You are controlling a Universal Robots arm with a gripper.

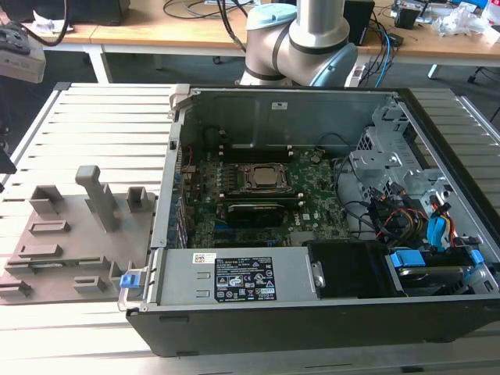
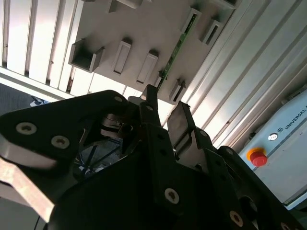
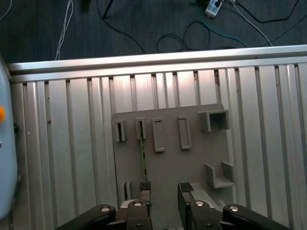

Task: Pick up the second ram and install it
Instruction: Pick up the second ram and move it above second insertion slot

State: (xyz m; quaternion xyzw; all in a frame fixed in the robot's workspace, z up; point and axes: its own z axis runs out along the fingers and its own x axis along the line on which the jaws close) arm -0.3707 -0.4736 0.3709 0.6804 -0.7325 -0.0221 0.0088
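Note:
The second ram [image 3: 142, 153] is a thin green stick standing on edge in a slot of the grey holder tray [image 3: 192, 163]. In the second wrist view the ram [image 2: 178, 45] runs diagonally across the tray [image 2: 144, 28]. My gripper [image 3: 165, 188] hovers above the tray's near end, open, with nothing between its fingers. One black fingertip [image 3: 145, 188] lines up with the end of the ram; the other fingertip [image 3: 185, 188] is off to the side over bare tray. In the second wrist view the gripper [image 2: 165, 108] sits just short of the ram's end.
In the exterior view the open computer case [image 1: 312, 328] holds the green motherboard [image 1: 312, 195] with its CPU socket [image 1: 266, 178]. The tray [image 1: 78, 242] lies on the slatted aluminium table [image 1: 101, 133] at that view's left. A red stop button [image 2: 256, 156] is nearby.

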